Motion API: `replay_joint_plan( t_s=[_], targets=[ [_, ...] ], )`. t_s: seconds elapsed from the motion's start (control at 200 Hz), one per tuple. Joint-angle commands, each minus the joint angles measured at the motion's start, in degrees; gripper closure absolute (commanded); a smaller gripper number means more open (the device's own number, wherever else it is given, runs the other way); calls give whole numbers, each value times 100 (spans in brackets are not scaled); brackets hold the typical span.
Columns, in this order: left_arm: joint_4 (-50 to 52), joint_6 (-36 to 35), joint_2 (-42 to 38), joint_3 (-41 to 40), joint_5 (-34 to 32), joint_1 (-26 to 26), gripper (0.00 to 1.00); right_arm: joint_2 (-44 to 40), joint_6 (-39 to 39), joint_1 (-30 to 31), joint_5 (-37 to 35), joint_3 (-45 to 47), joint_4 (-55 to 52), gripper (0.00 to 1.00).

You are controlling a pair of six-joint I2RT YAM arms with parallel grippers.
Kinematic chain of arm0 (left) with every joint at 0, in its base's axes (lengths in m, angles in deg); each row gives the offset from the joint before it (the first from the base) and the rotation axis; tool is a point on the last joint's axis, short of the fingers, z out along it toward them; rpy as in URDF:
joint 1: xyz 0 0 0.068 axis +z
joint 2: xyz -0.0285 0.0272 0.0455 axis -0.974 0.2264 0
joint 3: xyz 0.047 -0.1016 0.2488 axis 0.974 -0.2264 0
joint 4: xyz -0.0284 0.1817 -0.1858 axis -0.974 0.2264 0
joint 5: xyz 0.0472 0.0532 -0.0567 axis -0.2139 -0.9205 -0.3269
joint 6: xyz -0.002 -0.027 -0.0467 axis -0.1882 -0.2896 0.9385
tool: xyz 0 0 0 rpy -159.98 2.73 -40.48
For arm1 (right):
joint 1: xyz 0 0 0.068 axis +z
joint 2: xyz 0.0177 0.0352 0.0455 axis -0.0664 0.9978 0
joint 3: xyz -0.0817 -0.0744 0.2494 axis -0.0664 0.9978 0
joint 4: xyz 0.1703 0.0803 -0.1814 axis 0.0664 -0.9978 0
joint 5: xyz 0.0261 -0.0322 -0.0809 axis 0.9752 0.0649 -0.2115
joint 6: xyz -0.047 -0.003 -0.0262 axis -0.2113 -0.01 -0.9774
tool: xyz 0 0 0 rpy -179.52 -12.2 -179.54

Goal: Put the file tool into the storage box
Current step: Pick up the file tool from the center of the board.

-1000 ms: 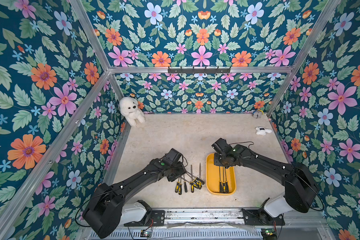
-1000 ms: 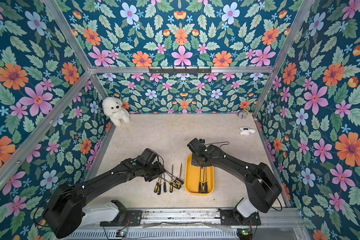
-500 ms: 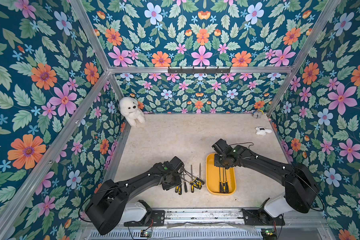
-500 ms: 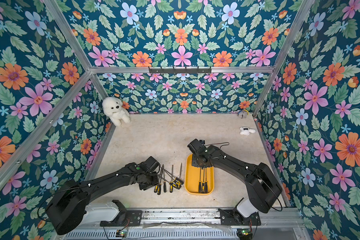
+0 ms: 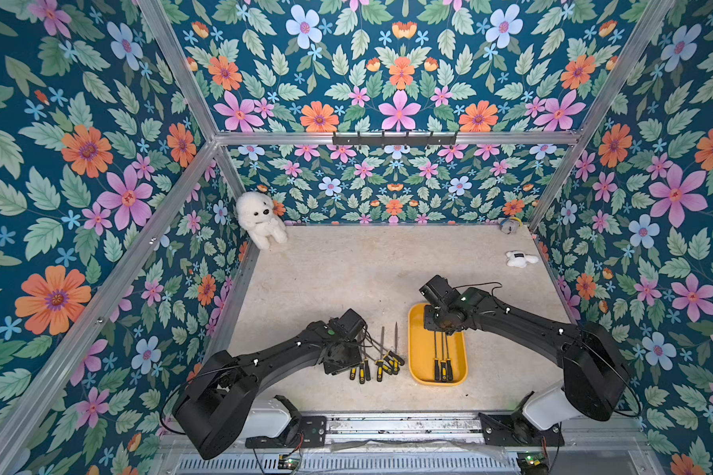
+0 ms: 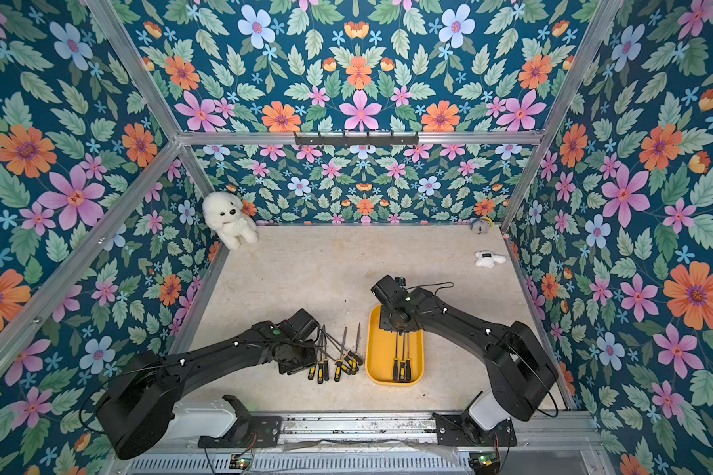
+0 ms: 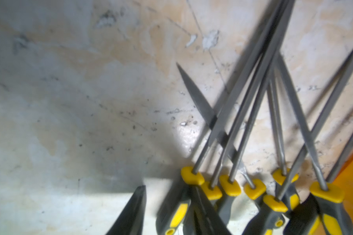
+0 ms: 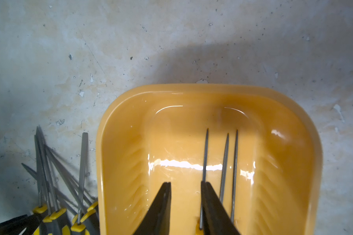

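beige tabletop (image 5: 346, 279): loose files (image 5: 377, 357) lie crossed just beside the storage box (image 5: 420, 353), three more inside. your left gripper (image 7: 167, 195) straddles the outermost handle (image 7: 175, 213), jaws apart; close squarely on that one only. right gripper (image 8: 185, 183) hangs parted over the box.

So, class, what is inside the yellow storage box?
Three files lie side by side in the storage box, handles toward the robot. In both top views the right arm covers its far end; the right wrist view shows only file tips there.
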Motion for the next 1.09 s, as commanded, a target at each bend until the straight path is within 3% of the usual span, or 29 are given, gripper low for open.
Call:
replay_joint_plan(
  t_s=[0.0,0.295,0.575,0.69,0.86,1.09],
  targets=[
    [206,-13,-71,-5,74,-71,57,31,29,7,12,-28,43,69],
    [279,20,-89,-26,59,-244,57,50,29,2,46,-3,90,69],
    [98,-191,378,3,3,-244,59,67,29,7,92,36,139,69],
    [88,-323,627,113,-119,-244,64,85,20,7,101,32,138,70],
    [105,-511,878,331,-166,-244,80,85,3,7,110,26,140,70],
    [472,-774,661,524,-162,-240,90,76,-24,5,104,13,142,70]
  ],
)
